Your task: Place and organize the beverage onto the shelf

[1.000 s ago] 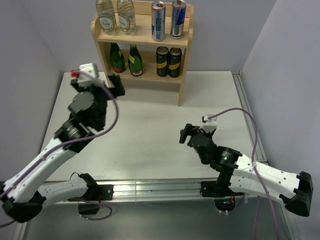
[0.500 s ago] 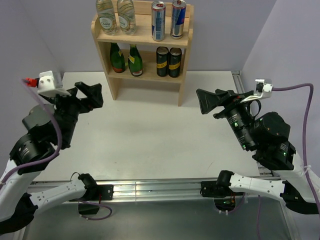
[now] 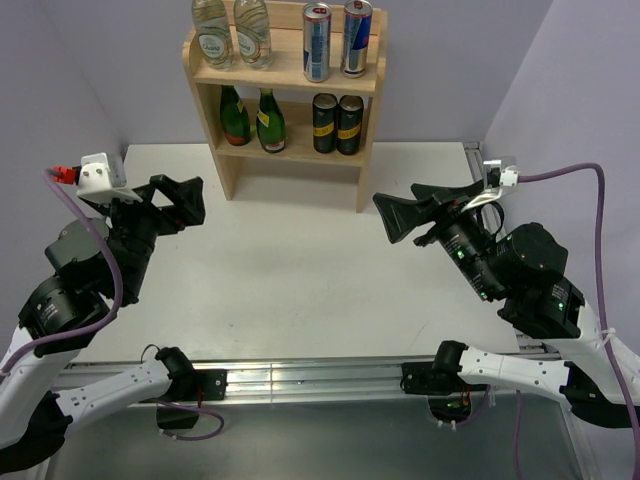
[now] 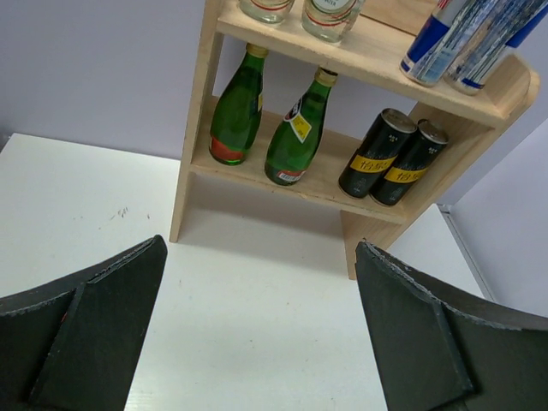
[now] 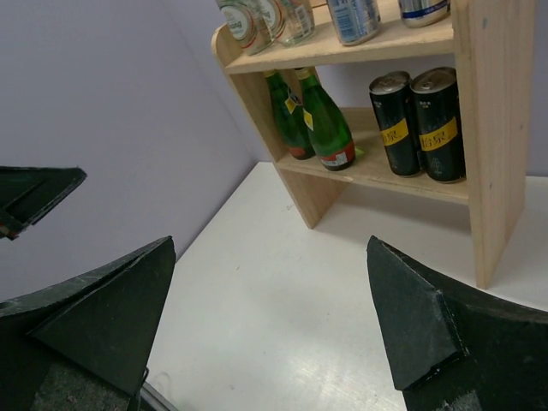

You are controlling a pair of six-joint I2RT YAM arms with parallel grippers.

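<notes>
The wooden shelf [image 3: 371, 150] stands at the table's far edge. Its top board holds two clear bottles [image 3: 212, 35] on the left and two silver-and-blue cans [image 3: 317, 42] on the right. The lower board holds two green bottles [image 3: 235, 118] and two black cans with yellow labels [image 3: 337, 124]. My left gripper [image 3: 185, 200] is open and empty, raised in front of the shelf's left side. My right gripper [image 3: 392, 215] is open and empty, raised off the shelf's right front. The left wrist view [image 4: 259, 244] and the right wrist view [image 5: 271, 241] both show jaws wide apart over bare table.
The white table [image 3: 300, 270] is walled by grey panels at the back and both sides. A metal rail [image 3: 300, 378] runs along the near edge by the arm bases. A purple cable [image 3: 560, 175] loops off the right wrist.
The left gripper has drawn back from the shelf's lower left and risen. The right arm has lifted off the table and now faces the shelf, drifting a little left.
</notes>
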